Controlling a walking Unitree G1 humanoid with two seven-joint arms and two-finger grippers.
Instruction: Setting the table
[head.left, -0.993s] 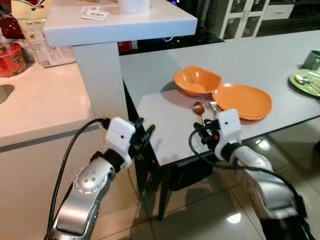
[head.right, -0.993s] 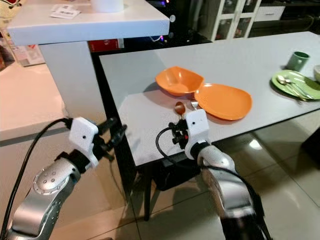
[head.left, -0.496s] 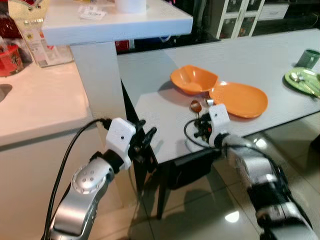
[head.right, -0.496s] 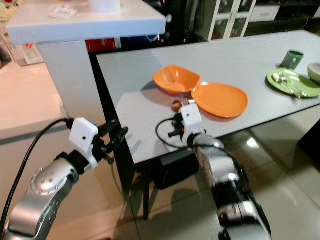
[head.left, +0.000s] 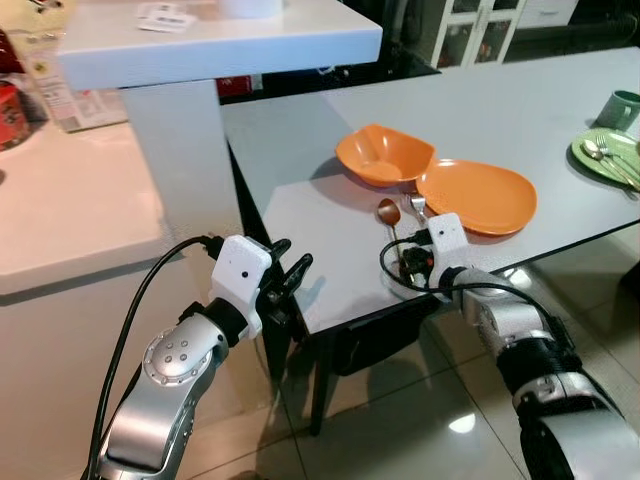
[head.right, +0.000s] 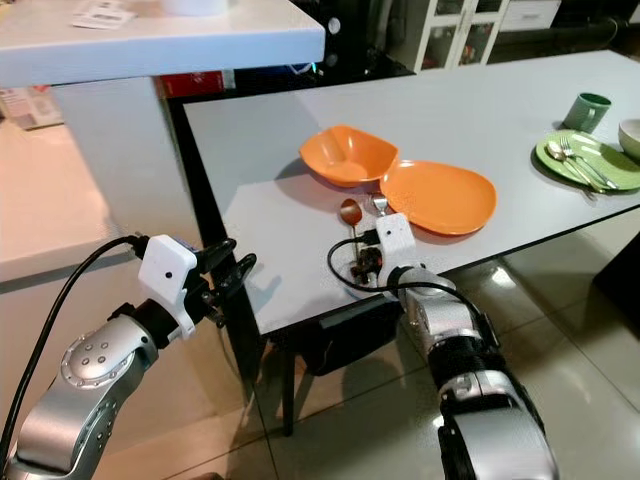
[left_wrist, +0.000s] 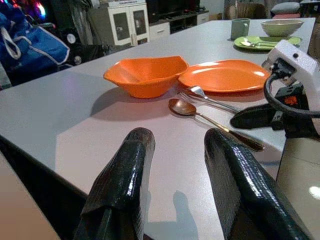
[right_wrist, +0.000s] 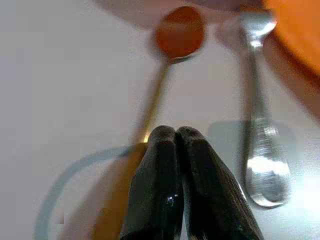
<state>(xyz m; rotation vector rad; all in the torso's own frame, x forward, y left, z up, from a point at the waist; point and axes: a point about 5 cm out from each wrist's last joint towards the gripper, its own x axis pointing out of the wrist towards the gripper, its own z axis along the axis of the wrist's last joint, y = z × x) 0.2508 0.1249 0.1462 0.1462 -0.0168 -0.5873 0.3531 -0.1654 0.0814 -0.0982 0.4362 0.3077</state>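
Observation:
An orange bowl (head.left: 385, 155) and an orange plate (head.left: 477, 195) sit side by side on the grey table (head.left: 330, 240). In front of them lie a copper-coloured spoon (head.left: 388, 212) and a silver fork (head.left: 418, 208), handles pointing to the table's front edge. My right gripper (head.left: 408, 262) is low over the spoon's handle end, shut, with its fingertips (right_wrist: 165, 137) pressed together; the spoon (right_wrist: 177, 35) runs out from under them and the fork (right_wrist: 260, 110) lies beside. My left gripper (head.left: 290, 275) hangs open off the table's left corner, holding nothing.
A green plate with cutlery (head.left: 610, 158) and a green cup (head.left: 625, 108) stand far right on the table, with a pale bowl (head.right: 632, 138) beside them. A white counter (head.left: 70, 210) and raised white shelf (head.left: 220, 40) are at my left. Glossy tiled floor lies below the table edge.
The camera has shifted slightly. My right gripper has moved down over the spoon's handle and closed fully. The left arm holds its pose.

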